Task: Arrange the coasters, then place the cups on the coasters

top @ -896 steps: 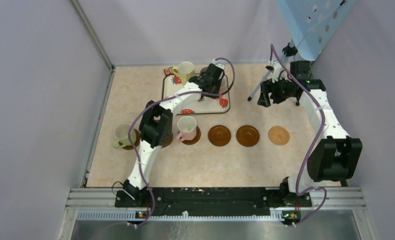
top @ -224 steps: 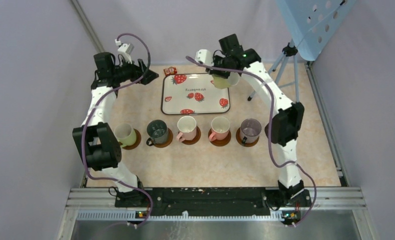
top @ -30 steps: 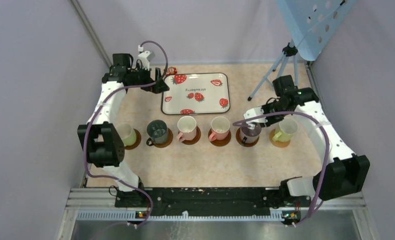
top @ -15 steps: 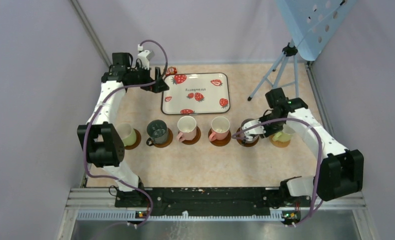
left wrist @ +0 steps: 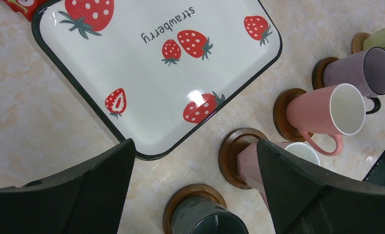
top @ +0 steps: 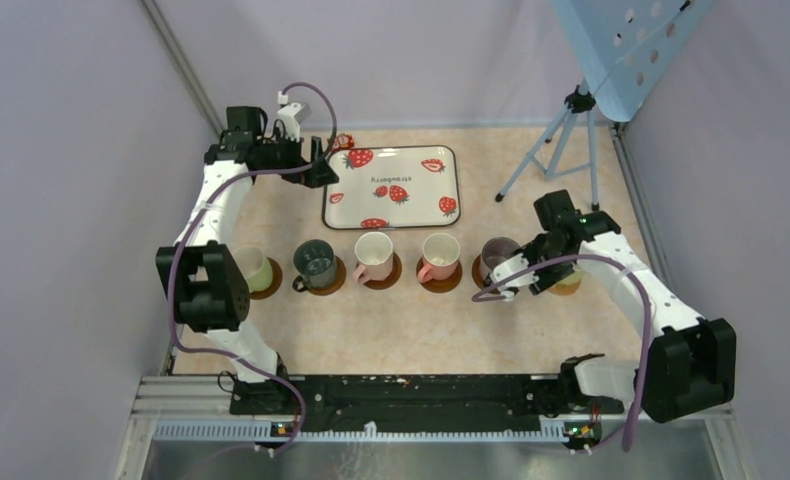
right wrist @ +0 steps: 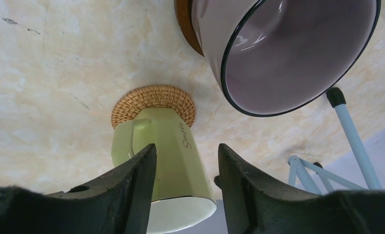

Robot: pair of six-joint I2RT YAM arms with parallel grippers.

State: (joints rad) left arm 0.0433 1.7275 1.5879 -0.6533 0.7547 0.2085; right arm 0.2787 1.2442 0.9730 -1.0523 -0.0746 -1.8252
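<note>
The counter [top: 421, 330] is a beige, marble-patterned slab. The white-and-black jointed left arm [top: 206, 200] and right arm [top: 636, 275] reach over it from the near edge. At the far middle lies the tray [top: 401, 170], a glossy white rounded rectangle with a thin dark rim and red strawberry prints. A thin-legged tripod [top: 578, 101] stands to its right. In front of the tray runs one row of six cups, ceramic with loop handles, each upright on its own coaster. From the left they are a yellow-green cup [top: 254, 268], a dark grey cup [top: 316, 263], a first pink cup [top: 373, 250], a second pink cup [top: 439, 250], a purple cup [top: 496, 252] and a second green cup [right wrist: 168, 161]. This last one has a faceted wall with dark lettering. There are six coasters, all flat discs. Five are brown coasters [left wrist: 228, 153] of dark wood with a raised ringed rim, and the sixth, under the second green cup at the row's right end, is a lighter tan woven coaster [right wrist: 154, 97]. The right fingers [right wrist: 186, 151], black and tapered, stand partly parted astride that cup. A gap shows between one finger and the cup's wall. The other finger overlaps the handle side, where contact cannot be told. The left fingers [left wrist: 195, 146], black with finely textured faces, are spread wide, hold nothing and hang in the air by the tray's left side. A small red packet [top: 343, 141] lies at the tray's far left corner.
</note>
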